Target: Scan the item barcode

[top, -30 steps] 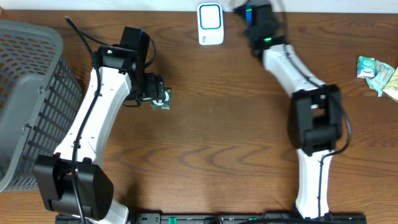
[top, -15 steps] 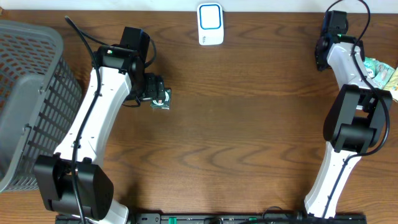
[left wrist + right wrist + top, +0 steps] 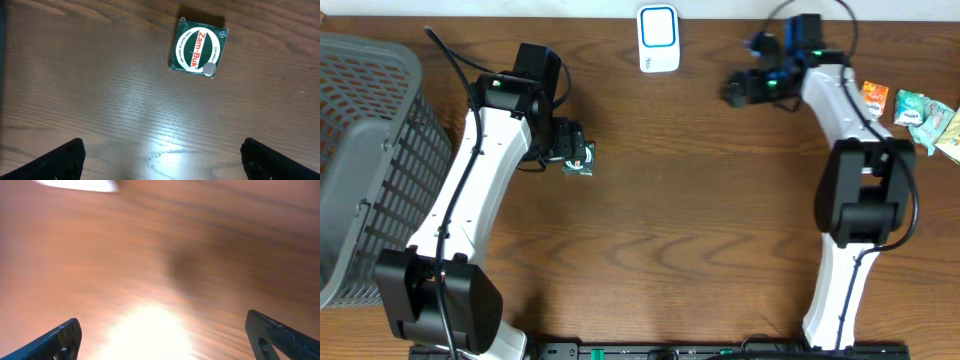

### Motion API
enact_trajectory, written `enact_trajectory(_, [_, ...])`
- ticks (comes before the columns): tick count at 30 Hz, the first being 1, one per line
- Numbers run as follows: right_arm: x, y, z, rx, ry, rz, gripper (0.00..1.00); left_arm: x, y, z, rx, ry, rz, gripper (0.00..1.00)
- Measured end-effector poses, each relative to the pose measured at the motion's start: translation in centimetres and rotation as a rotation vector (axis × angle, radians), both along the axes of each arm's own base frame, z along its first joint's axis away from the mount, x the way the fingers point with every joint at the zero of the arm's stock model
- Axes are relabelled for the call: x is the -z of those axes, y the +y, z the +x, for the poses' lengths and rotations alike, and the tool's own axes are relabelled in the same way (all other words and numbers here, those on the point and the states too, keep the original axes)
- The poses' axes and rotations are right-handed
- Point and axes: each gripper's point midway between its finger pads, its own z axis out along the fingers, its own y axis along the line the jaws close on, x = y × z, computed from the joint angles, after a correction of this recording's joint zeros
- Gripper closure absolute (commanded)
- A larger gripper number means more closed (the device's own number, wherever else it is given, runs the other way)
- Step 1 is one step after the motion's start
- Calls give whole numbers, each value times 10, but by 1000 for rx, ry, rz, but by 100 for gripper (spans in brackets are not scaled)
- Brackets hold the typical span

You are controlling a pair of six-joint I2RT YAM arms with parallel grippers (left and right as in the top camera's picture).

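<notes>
Though its view is blurred, the right pincer [image 3: 161, 325] looks released; the left pincer [image 3: 161, 152] gapes near the Zam-Buk box [image 3: 198, 46].

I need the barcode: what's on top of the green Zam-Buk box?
On the Zam-Buk box, the top face shows an oval red-lettered label and a silver disc near one corner, no barcode. The face against the table is hidden.

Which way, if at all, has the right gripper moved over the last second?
Yes. The right gripper swung right to the packets, then back left. It now sits right of the white scanner, lower in the overhead view than before.
</notes>
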Motion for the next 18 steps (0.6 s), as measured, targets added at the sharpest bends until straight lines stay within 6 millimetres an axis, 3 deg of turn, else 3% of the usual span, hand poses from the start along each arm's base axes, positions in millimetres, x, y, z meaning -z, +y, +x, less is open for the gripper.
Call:
enact_trajectory(2, [-12,38,-9,-87,-1,113,1,0,0,0,0,0,0,2])
enact_trajectory(3, [-20,66,-20,-157,6,175,1,0,0,0,0,0,0,2])
enact_trajectory(6, [-25,111,-40,-272,6,213,1,0,0,0,0,0,0,2])
enact_trajectory(9, [-23,145,-55,-356,-16,189,7,0,0,0,0,0,0,2])
enact_trajectory(12, [-17,181,-66,-409,-64,109,1,0,0,0,0,0,0,2])
enact_trajectory(18, [-9,228,-77,-305,-66,4,1,0,0,0,0,0,0,2])
